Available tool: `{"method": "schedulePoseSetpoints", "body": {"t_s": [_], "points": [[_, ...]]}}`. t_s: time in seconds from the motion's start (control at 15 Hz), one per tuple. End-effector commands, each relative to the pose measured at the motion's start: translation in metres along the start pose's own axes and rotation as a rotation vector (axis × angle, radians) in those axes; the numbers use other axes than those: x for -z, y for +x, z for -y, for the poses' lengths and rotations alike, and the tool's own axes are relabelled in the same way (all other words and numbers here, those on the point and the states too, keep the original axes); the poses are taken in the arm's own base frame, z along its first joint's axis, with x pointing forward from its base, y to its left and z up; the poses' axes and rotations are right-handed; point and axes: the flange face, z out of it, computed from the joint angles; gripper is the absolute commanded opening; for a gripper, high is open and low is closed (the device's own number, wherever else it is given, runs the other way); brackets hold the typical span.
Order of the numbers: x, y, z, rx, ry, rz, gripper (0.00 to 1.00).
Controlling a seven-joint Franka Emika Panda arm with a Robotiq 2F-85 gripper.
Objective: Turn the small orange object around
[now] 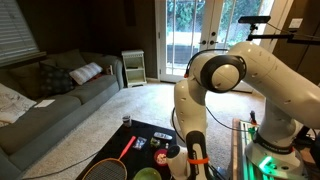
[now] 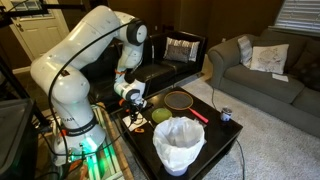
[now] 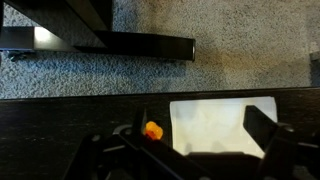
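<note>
The small orange object is a roundish lump on the dark table, seen in the wrist view just left of a white rectangular sheet. My gripper is open and empty. Its two dark fingers are spread wide above the table, and the orange object lies near the left finger without touching it. In an exterior view the gripper hangs low over the end of the table nearest the robot base. The orange object is small but visible there.
A white bucket-like container stands at the table's near edge. An orange-framed racket, a green round disc and a small can lie on the black table. A couch stands beyond.
</note>
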Motion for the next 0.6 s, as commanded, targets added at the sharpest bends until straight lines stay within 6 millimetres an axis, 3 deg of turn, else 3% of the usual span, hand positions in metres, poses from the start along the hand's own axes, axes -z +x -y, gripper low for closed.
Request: {"method": "schedulePoseSetpoints", "body": {"t_s": [0.0,0.33,0.53], "points": [[0.000,0.002,-0.001,-0.002,-0.001,-0.001,1.00],[0.000,0.002,-0.001,-0.002,-0.001,-0.001,1.00],[-0.012,0.018,-0.002,0.024,0.018,0.007,1.00]]}}
